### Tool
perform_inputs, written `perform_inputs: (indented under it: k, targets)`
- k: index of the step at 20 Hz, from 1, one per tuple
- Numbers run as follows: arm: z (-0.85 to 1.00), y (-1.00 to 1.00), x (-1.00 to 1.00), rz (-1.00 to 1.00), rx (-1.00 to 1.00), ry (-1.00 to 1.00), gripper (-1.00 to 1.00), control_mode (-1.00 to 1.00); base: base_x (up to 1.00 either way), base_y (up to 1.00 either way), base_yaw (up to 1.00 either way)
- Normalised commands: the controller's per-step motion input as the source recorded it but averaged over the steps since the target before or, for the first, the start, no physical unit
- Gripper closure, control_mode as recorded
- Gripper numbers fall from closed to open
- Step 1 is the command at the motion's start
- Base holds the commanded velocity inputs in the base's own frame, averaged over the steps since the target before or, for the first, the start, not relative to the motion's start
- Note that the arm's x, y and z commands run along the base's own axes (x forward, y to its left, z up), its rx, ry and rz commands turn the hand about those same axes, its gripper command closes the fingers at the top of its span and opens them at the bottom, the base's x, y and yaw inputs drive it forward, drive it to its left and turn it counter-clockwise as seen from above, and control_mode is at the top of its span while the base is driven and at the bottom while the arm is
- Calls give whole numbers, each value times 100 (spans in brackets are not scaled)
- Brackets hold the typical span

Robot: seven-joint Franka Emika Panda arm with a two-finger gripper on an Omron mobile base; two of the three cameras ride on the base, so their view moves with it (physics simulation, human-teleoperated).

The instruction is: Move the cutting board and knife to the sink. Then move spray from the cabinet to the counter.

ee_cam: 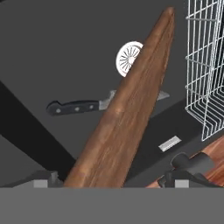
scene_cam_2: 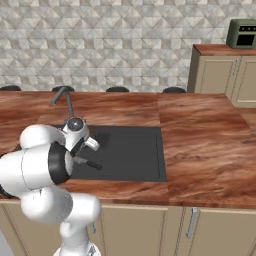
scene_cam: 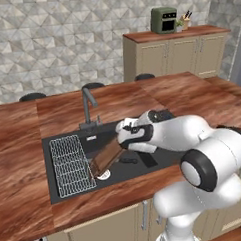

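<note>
The white arm is bending forward and down over the black sink (scene_cam: 61, 193), its gripper (scene_cam: 124, 134) hovering at the basin's middle. Its jaws are standing wide apart, flanking the near end of the cutting board (scene_cam: 106, 157) without gripping it. The board is leaning tilted inside the sink, long axis running from the gripper toward the wire rack (scene_cam: 71, 165). The knife (ee_cam: 81, 106) is lying flat on the basin floor, partly hidden behind the board.
</note>
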Motion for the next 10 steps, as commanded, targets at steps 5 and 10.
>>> perform_inputs:
  k: [5, 10]
  targets:
    - [79, -26, -37, 0, 0, 18, -100, -100, 0, 0, 0]
    - [90, -20, -39, 0, 0, 23, -100, -100, 0, 0, 0]
